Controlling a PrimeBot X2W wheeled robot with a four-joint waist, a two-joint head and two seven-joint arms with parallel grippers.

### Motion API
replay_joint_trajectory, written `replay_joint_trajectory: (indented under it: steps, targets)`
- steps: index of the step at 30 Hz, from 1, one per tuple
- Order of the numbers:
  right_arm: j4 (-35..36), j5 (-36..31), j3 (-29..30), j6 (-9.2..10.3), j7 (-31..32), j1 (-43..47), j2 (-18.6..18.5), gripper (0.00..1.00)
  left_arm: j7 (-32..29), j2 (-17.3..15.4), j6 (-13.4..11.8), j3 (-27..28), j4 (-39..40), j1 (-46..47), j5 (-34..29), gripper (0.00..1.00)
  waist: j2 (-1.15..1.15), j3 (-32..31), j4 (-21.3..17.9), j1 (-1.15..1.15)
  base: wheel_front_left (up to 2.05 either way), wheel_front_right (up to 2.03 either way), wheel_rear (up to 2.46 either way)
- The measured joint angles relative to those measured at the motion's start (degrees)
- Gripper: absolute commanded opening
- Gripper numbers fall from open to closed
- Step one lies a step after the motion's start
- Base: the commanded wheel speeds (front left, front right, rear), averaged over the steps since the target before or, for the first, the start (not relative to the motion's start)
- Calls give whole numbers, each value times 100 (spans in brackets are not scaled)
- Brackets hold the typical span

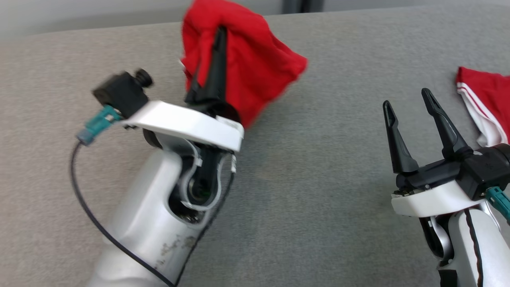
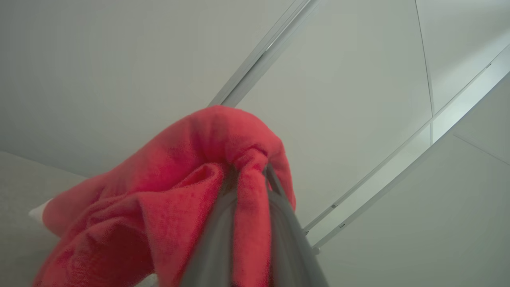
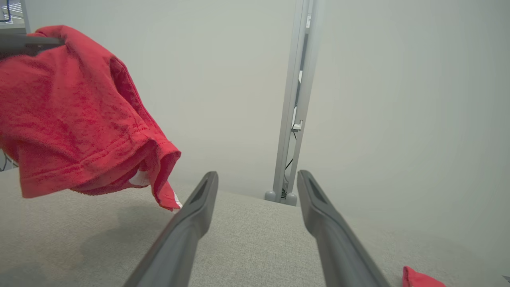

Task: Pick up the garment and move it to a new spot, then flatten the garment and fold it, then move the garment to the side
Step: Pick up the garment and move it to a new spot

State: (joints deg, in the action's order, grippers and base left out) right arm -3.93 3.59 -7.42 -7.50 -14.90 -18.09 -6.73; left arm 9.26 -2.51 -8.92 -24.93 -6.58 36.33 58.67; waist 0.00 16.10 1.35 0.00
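The garment [image 1: 259,67] is a red cloth bunched up and lifted off the grey table [image 1: 318,179], hanging in folds. My left gripper [image 1: 219,34] is shut on its upper part, and in the left wrist view the garment [image 2: 179,191] is pinched between the two fingers of the left gripper [image 2: 249,169]. In the right wrist view the garment [image 3: 71,115] hangs at the upper left, its shadow on the table beneath it. Well to its right, my right gripper [image 1: 406,99] stands open with nothing between its fingers, and in its own view the right gripper [image 3: 257,177] points at the far wall.
A second red cloth with white trim [image 1: 486,99] lies on the table at the right edge, just beyond my right gripper; a corner of the second cloth [image 3: 422,279] shows low in the right wrist view. A pale metal post [image 3: 297,99] stands behind the table.
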Motion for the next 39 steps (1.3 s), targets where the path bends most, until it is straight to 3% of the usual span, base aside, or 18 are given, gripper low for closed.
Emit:
replay_joint_trajectory:
  steps: [3, 8, 10, 11, 12, 17, 22, 27, 33, 39]
  targets:
    - [-1, 4, 55, 0, -7, -18, 55, 100, 278, -19, -322, -466, -62, -91, 90, 0, 0, 87, -243, 0, 0, 0, 0]
    - [97, 26, 85, 0, -9, -40, 121, 100, 425, -16, -502, -1117, -767, -94, -187, 0, 0, 242, -578, 0, 0, 0, 0]
    - [113, 27, 89, 0, -9, -40, 145, 100, 439, -24, -477, -1335, -1080, -92, -247, 38, 0, 308, -659, 0, 0, 0, 0]
    - [112, 27, 88, 0, -10, -39, 153, 100, 438, -32, -467, -1458, -1249, -90, -327, 84, 0, 335, -687, 0, 0, 0, 0]
    - [107, 31, 83, 0, -10, -39, 162, 100, 414, -33, -420, -1601, -1401, -86, -399, 100, 0, 357, -708, 0, 0, 0, 0]
    - [83, 41, 65, 0, -9, -38, 197, 100, 297, -22, -296, -2001, -1994, -31, -636, 100, 0, 387, -671, 0, 0, 0, 0]
    - [53, 15, 64, 0, -9, -38, 187, 100, 478, -82, -221, -1773, -2093, 135, -737, 100, 0, 356, -498, 0, 0, 0, 0]
    - [-23, -7, 55, 0, -10, 25, 112, 100, 552, -469, -224, -938, -1612, 160, -1054, 100, 0, 192, -266, 0, 0, 0, 0]
    - [-121, 18, -11, 0, -10, 162, 65, 100, 566, -1046, -396, 123, -993, -435, -2074, 100, 0, -63, -74, 0, 0, 0, 0]
    - [-322, 69, -77, 0, -10, 408, 5, 100, 566, -1102, -96, 910, -570, -1470, -2622, 100, 0, -289, 102, 0, 0, 0, 0]
